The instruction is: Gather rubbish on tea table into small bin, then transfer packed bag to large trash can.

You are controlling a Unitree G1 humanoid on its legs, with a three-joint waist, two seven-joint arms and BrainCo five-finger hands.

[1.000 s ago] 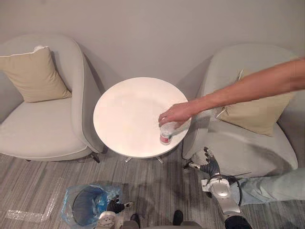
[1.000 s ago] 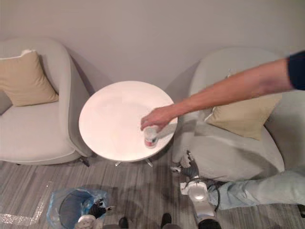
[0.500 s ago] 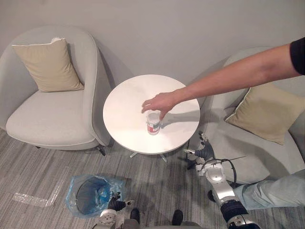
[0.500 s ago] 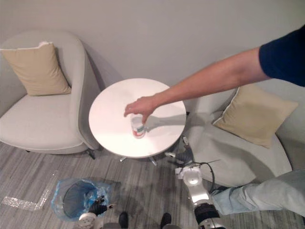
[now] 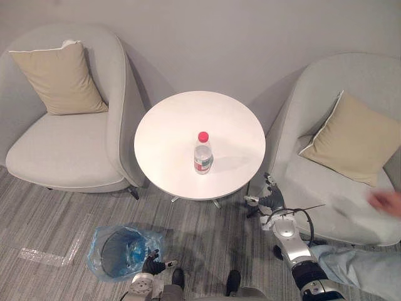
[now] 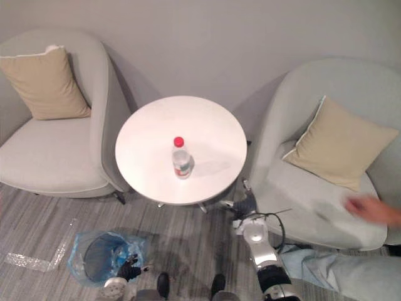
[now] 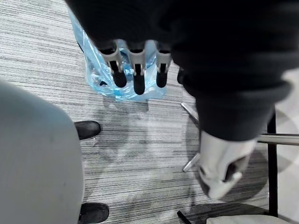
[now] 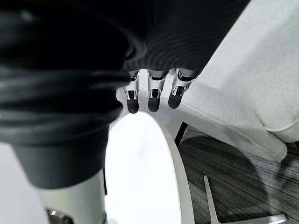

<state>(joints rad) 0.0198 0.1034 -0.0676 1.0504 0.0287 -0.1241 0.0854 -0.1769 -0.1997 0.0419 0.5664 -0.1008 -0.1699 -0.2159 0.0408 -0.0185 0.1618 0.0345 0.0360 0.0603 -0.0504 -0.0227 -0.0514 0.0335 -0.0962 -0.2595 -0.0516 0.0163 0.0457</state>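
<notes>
Soft, even light is thrown from above. The desk (image 5: 166, 157) is rendered bright white, and a faint shadow is cast across it to the right of the bottle (image 5: 202, 153). Soft shadows are laid on the wall (image 5: 207, 44) behind the desk by the left armchair (image 5: 69, 147) and the right armchair (image 5: 319, 194). Far right of the desk a person's hand (image 5: 387, 202) is smeared by motion. In the right wrist view the desk top is blown out by glare.

A clear plastic red-capped bottle (image 5: 202, 153) was stood upright near the middle of the round white tea table (image 5: 163, 125). A grey upholstered armchair (image 5: 62, 157) was set at its left, a second grey armchair (image 5: 351, 213) at its right, a tan cushion (image 5: 59, 78) leaned in each. A small blue-bagged bin (image 5: 119, 254) was placed on the grey carpeted floor (image 5: 207, 235) before the table, leftward.
</notes>
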